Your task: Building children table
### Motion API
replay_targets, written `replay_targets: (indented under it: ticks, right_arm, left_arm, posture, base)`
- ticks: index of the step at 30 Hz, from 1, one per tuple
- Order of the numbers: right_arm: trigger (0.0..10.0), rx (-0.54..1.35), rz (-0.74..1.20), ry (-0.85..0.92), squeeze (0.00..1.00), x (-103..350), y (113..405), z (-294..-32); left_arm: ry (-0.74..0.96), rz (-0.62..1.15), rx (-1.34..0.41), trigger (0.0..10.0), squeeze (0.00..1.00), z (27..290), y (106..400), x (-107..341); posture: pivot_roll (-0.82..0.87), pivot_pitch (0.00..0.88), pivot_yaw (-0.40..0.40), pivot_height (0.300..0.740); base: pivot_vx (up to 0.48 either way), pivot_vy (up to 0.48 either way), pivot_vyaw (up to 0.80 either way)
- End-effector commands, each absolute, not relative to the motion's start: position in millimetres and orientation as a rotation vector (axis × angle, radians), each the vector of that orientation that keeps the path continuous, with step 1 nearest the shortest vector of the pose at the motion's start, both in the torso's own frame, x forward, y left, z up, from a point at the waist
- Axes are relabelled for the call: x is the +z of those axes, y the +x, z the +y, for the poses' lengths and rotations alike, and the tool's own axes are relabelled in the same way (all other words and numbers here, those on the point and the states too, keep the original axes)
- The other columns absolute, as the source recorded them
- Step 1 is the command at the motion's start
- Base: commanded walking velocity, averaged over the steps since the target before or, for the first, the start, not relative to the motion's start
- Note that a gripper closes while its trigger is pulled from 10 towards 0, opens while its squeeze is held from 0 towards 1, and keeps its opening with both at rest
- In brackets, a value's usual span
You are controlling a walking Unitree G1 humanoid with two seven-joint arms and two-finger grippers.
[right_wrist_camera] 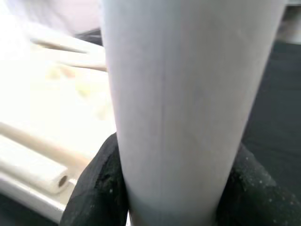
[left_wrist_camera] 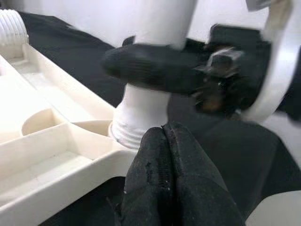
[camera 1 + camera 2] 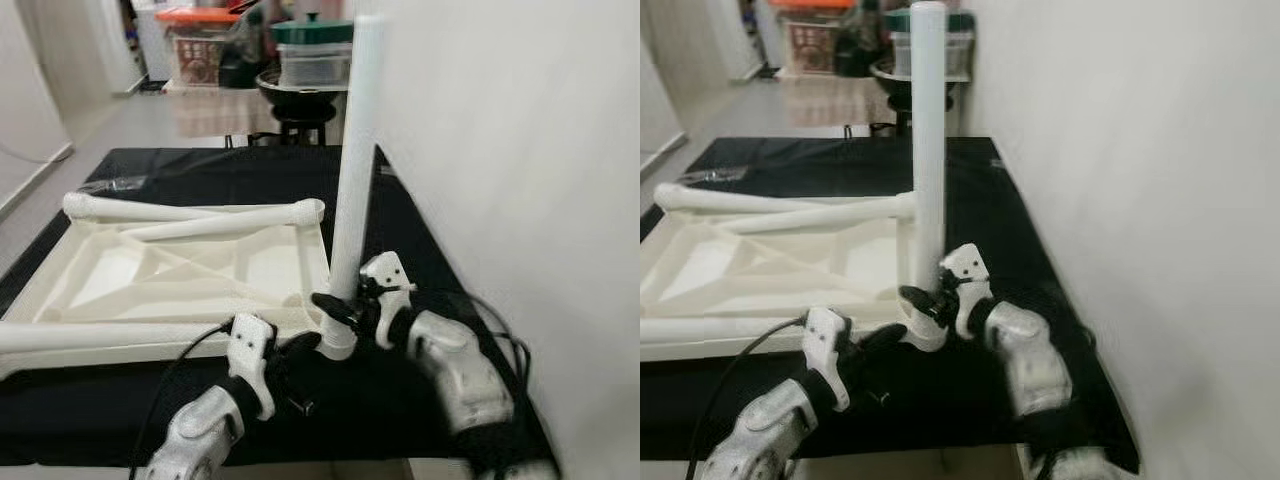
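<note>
- One white tabletop (image 3: 180,275) lies upside down on the black-covered table (image 3: 420,400), its ribbed underside facing up.
- Three loose white legs (image 3: 190,210) lie along its edges.
- One tall white leg (image 3: 350,160) stands upright in the near right corner socket, close to the wall (image 3: 520,150).
- Right tool (image 3: 345,310) is clamped around that leg's base.
- Left tool (image 2: 164,174) is pinched closed, tips just beside the threaded socket.
</note>
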State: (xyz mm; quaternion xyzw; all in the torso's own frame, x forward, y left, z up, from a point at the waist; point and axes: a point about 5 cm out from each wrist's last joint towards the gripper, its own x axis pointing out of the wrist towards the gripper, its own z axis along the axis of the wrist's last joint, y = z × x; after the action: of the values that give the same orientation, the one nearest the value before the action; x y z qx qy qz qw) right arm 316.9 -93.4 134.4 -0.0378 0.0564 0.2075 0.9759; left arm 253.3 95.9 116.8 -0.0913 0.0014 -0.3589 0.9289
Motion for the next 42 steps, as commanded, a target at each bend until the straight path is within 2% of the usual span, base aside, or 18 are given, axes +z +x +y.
replay_targets:
  ticks: [1, 10, 11, 12, 13, 16, 17, 19, 20, 23, 29, 31, 32, 34, 35, 42]
  right_arm:
    - [0.0, 0.289, 0.216, -0.111, 0.0, 118, 318, -112]
    - [0.0, 0.321, 0.261, -0.05, 0.0, 112, 322, -109]
    - [10.0, 0.345, 0.269, -0.027, 0.0, 112, 322, -108]
    - [10.0, 0.345, 0.269, -0.027, 0.0, 112, 322, -108]
    - [10.0, 0.432, 0.261, 0.003, 1.0, 118, 323, -103]
    - [10.0, 0.526, 0.215, 0.001, 1.0, 130, 325, -98]
    - [10.0, 0.597, 0.187, -0.014, 0.4, 135, 328, -98]
    - [10.0, 0.641, 0.171, -0.026, 0.4, 139, 329, -98]
    - [10.0, 0.733, 0.158, -0.026, 0.0, 144, 330, -98]
    - [10.0, 1.028, 0.146, -0.06, 0.0, 152, 327, -102]
    - [10.0, 1.117, 0.161, -0.101, 0.0, 152, 328, -107]
    - [10.0, 1.144, 0.192, -0.093, 0.0, 153, 339, -116]
    - [3.6, 1.15, 0.205, -0.082, 0.0, 153, 342, -121]
    - [3.6, 1.159, 0.211, -0.073, 0.0, 153, 344, -123]
    - [0.0, 1.163, 0.214, -0.066, 0.0, 153, 345, -126]
    - [0.0, 1.159, 0.189, -0.009, 0.0, 151, 342, -132]
  left_arm:
    - [-0.187, 0.017, -0.731, 10.0, 0.0, 100, 253, 115]
    - [-0.182, 0.015, -0.722, 10.0, 0.0, 100, 254, 116]
    - [-0.182, 0.014, -0.721, 10.0, 0.0, 100, 254, 116]
    - [-0.182, 0.014, -0.721, 10.0, 0.0, 100, 254, 116]
    - [-0.184, 0.017, -0.726, 10.0, 0.0, 99, 254, 116]
    - [-0.185, 0.019, -0.729, 10.0, 0.0, 99, 254, 116]
    - [-0.185, 0.019, -0.73, 10.0, 0.0, 98, 255, 116]
    - [-0.185, 0.02, -0.731, 10.0, 0.0, 98, 255, 116]
    - [-0.184, 0.02, -0.731, 10.0, 0.0, 97, 255, 116]
    - [-0.181, 0.018, -0.728, 10.0, 0.0, 97, 256, 116]
    - [-0.18, 0.016, -0.726, 10.0, 0.0, 96, 256, 116]
    - [-0.18, 0.015, -0.725, 10.0, 0.0, 96, 256, 116]
    - [-0.18, 0.015, -0.725, 10.0, 0.0, 95, 256, 116]
    - [-0.181, 0.015, -0.724, 10.0, 0.0, 95, 256, 116]
    - [-0.18, 0.014, -0.724, 10.0, 0.0, 95, 256, 116]
    - [-0.184, 0.014, -0.724, 10.0, 0.0, 95, 255, 116]
  posture:
    - [0.02, 0.0, -0.02, 0.74]
    - [0.04, 0.0, -0.031, 0.74]
    - [0.04, 0.0, -0.032, 0.74]
    - [0.04, 0.0, -0.032, 0.74]
    - [0.04, 0.0, -0.025, 0.74]
    - [0.04, 0.0, -0.025, 0.74]
    - [0.04, 0.0, -0.028, 0.74]
    - [0.04, 0.0, -0.028, 0.74]
    - [0.04, 0.0, -0.03, 0.74]
    - [0.05, 0.0, -0.035, 0.74]
    - [0.05, 0.0, -0.039, 0.74]
    - [0.07, 0.0, -0.049, 0.74]
    - [0.07, 0.0, -0.051, 0.74]
    - [0.07, 0.0, -0.051, 0.74]
    - [0.07, 0.0, -0.052, 0.74]
    - [0.07, 0.0, -0.053, 0.74]
  base:
    - [0.0, 0.0, 0.0]
    - [0.0, 0.0, 0.0]
    - [0.0, 0.0, 0.0]
    - [0.0, 0.0, 0.0]
    - [0.0, 0.0, 0.0]
    - [0.0, 0.0, 0.0]
    - [0.0, 0.0, 0.0]
    - [0.0, 0.0, 0.0]
    - [0.0, 0.0, 0.0]
    - [0.0, 0.0, 0.0]
    - [0.0, 0.0, 0.0]
    - [0.0, 0.0, 0.0]
    - [0.0, 0.0, 0.0]
    - [0.0, 0.0, 0.0]
    - [0.0, 0.0, 0.0]
    - [0.0, 0.0, 0.0]
